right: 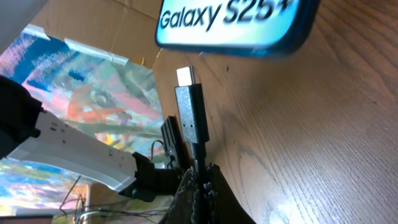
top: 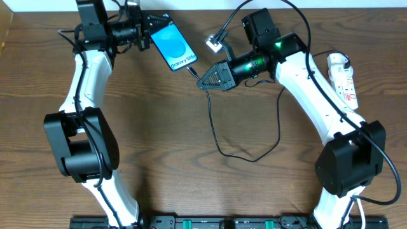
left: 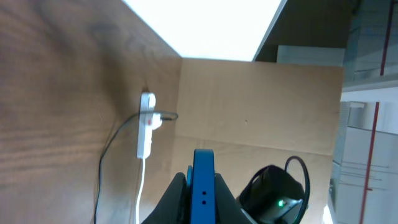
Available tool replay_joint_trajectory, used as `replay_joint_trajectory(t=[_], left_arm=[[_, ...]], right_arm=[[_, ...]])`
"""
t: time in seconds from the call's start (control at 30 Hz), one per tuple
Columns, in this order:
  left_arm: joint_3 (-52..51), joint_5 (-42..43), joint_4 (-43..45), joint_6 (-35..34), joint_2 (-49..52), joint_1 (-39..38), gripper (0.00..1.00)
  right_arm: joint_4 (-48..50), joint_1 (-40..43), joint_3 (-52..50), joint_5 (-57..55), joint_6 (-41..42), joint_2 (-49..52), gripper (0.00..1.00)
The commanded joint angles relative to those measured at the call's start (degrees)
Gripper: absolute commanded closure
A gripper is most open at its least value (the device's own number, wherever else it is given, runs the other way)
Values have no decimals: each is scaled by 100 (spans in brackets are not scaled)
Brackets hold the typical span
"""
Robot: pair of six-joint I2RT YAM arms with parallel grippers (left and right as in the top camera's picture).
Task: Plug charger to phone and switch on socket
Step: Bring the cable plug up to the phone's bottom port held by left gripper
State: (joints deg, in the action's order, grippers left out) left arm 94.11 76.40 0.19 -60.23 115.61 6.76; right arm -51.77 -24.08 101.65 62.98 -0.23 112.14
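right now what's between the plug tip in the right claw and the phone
Nothing: in the right wrist view the charger's plug tip, held by the right claw, points at the phone across an open gap, not touching it.

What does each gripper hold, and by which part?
Left gripper: the phone, by the end opposite its Galaxy text. Right gripper: the charger, just behind its plug tip.
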Motion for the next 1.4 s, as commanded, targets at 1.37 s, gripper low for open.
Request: replay_joint_trajectory(t=[1.37], left_arm=[[24,4,763,-651,-96,-11,93]], right_arm=[[612,-70,2,-240,813,17,99]])
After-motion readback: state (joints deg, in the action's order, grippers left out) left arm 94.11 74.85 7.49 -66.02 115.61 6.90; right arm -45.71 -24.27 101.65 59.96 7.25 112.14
